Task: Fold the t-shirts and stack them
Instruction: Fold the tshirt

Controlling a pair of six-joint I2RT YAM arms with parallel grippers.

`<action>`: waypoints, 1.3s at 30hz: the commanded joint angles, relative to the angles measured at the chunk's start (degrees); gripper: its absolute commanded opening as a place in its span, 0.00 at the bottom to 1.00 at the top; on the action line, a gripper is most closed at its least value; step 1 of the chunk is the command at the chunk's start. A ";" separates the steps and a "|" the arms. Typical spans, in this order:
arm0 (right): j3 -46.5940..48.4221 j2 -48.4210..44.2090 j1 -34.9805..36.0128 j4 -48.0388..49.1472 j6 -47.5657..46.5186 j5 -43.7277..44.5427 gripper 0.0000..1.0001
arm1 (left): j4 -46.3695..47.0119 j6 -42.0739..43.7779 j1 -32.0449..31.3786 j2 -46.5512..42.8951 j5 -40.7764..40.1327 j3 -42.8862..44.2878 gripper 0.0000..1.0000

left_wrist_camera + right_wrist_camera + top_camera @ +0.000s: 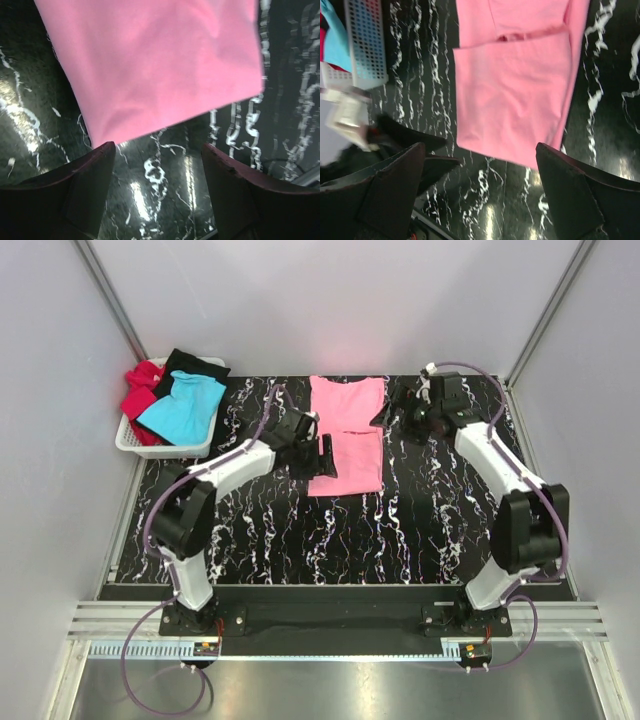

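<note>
Left tool [157,150]: wide open, empty — at the pink shirt [345,440] edge.
Right tool [480,152]: open, empty.
Risk: a one-layer pinch could undo the fold.

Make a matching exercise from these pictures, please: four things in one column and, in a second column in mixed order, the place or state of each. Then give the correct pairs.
Column 1
1. pink t-shirt
2. turquoise t-shirt
3. white basket
4. left gripper

Column 2
A. stands at the far left corner of the table
B. open, holding nothing, next to the edge of the pink cloth
C. lies on top, inside the basket
D. lies partly folded in the middle of the table

Pairs: 1-D, 2-C, 3-A, 4-B
</note>
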 commanded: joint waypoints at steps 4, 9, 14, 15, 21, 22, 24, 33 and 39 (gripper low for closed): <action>-11.64 -2.18 2.07 -7.60 -1.70 4.64 1.00 | -2.07 -0.54 2.12 -8.79 2.18 -3.88 0.69; -13.76 -0.25 2.51 -7.42 -2.31 5.87 0.92 | -0.94 -1.76 3.70 -9.13 3.41 -7.92 0.64; -12.53 5.81 3.13 -6.98 -3.45 4.21 0.74 | 4.95 -4.84 6.52 -8.70 8.14 -11.53 0.58; -12.35 6.43 3.30 -6.55 -3.45 4.20 0.70 | 5.57 -5.02 7.13 -8.35 8.77 -12.06 0.57; -11.04 9.24 3.66 -4.44 -2.93 3.94 0.67 | 9.17 -5.72 7.84 -5.89 11.06 -13.29 0.56; -10.69 9.51 3.74 -4.35 -2.75 4.11 0.65 | 9.44 -5.72 7.84 -5.45 10.97 -13.29 0.56; -10.68 10.39 3.74 -3.74 -2.66 4.64 0.61 | 9.88 -5.72 8.01 -4.22 10.88 -13.82 0.56; -12.26 11.88 3.83 -0.31 -1.79 6.05 0.42 | 11.20 -5.02 8.63 -1.40 9.39 -15.67 0.53; -12.70 13.20 3.83 1.54 -1.17 5.26 0.35 | 12.16 -5.19 8.63 -0.09 9.21 -15.23 0.53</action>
